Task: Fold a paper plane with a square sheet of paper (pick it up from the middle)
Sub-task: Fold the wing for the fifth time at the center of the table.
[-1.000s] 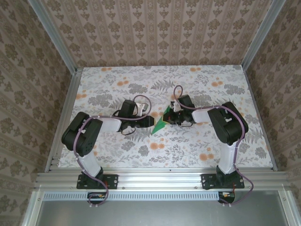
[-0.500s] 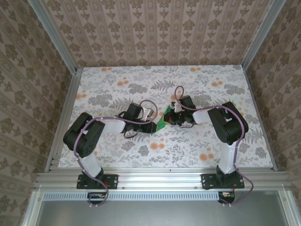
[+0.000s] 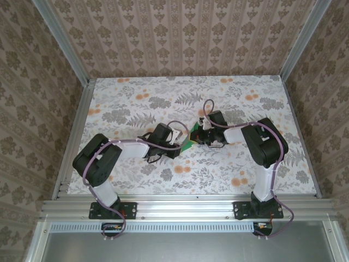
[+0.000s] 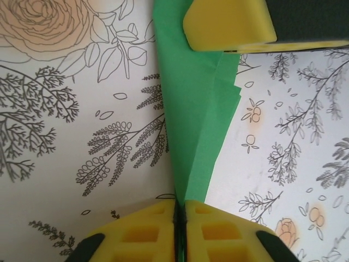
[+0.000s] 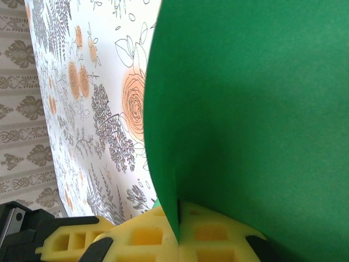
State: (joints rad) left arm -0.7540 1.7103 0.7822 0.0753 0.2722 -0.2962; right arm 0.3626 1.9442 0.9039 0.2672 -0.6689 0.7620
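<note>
The green sheet of paper (image 4: 193, 109) is folded into a narrow layered strip and held just above the floral tabletop between both arms. My left gripper (image 4: 180, 206) is shut on its near end, with the fold pinched between the yellow pads. From the other side my right gripper (image 5: 179, 212) is shut on the paper (image 5: 251, 98), whose broad face curves up in front of that camera. In the top view the paper (image 3: 188, 144) is a small green patch between the left gripper (image 3: 182, 144) and the right gripper (image 3: 197, 135). The right gripper's yellow finger (image 4: 229, 24) shows at the strip's far end.
The floral tabletop (image 3: 163, 98) stretches open behind and to both sides of the arms. Patterned walls and aluminium rails (image 3: 82, 114) close it in on the left, right and back. The left gripper's yellow fingers (image 5: 71, 240) sit close beside the right one's.
My left gripper came down a little at the paper and closed on its end. The right gripper kept its grip and its place.
</note>
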